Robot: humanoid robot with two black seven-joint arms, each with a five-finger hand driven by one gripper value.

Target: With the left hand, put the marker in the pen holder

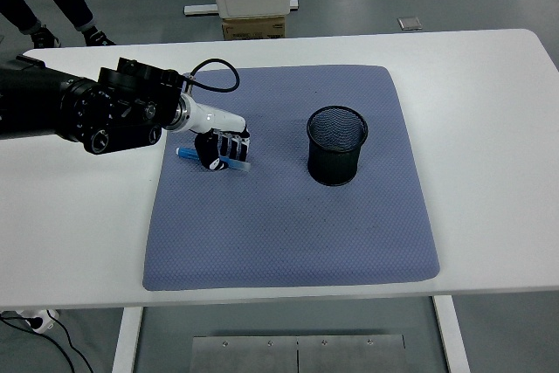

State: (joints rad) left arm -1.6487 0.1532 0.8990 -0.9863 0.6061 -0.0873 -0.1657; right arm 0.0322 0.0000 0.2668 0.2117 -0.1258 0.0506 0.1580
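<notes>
On the left part of the blue-grey quilted cloth mat (288,216), over the white table (489,67): black left arm in from the left edge, its black-and-white five-fingered left hand (224,148) set palm-down directly over the slim marker with a blue end (186,154). Fingers (234,149) curled down around the marker's middle, apparently closing on it, though whether the hold is firm or the marker clear of the cloth cannot be told from this angle. Marker lying flat or nearly so, long axis running left to right across the mat, blue end poking out on the hand's left side, a pale tip just past the fingers on the right.

To the right, well apart from the hand, the black wire-mesh cylindrical pen holder (336,146), upright on the same mat, mouth open, nothing visible inside. No right hand anywhere in view.

Likely crux of the coming move: marker horizontal, holder's opening facing up, so a lift, a carry rightward and a turn of the wrist to bring the long axis upright before any release.
</notes>
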